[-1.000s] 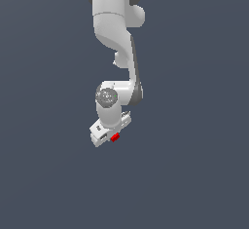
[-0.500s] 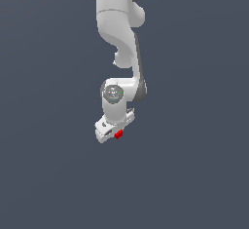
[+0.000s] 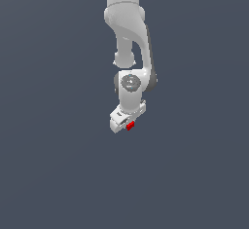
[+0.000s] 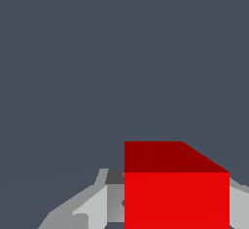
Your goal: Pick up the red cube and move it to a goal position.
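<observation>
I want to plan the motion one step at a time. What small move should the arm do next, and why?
Probably carry on toward the goal with the hand kept shut. The wrist view shows the cube sitting between the fingers, and the exterior view shows it at the hand's tip, so it looks gripped. No goal marker is visible, so the direction cannot be told.

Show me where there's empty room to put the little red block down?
Nearly everywhere. The grey floor is bare on both sides of the arm and below it in the exterior view. The only crowded spot is at the tool itself, where the red cube sits between its fingers.
</observation>
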`<action>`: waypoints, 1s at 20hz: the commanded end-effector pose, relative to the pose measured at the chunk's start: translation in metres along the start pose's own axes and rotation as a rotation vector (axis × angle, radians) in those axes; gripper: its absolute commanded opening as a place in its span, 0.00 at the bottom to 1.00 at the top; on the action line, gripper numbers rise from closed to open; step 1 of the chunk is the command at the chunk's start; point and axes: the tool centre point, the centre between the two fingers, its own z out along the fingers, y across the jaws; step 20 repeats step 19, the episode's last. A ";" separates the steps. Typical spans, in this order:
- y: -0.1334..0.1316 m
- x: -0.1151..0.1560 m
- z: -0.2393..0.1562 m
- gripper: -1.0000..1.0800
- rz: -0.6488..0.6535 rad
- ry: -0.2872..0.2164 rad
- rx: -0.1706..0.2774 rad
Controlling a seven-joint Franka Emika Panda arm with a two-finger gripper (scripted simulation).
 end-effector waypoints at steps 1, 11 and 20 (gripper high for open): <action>-0.021 0.001 -0.002 0.00 0.000 0.001 -0.001; -0.076 0.005 -0.008 0.00 0.000 0.001 0.000; -0.076 0.006 -0.008 0.00 0.000 0.001 0.000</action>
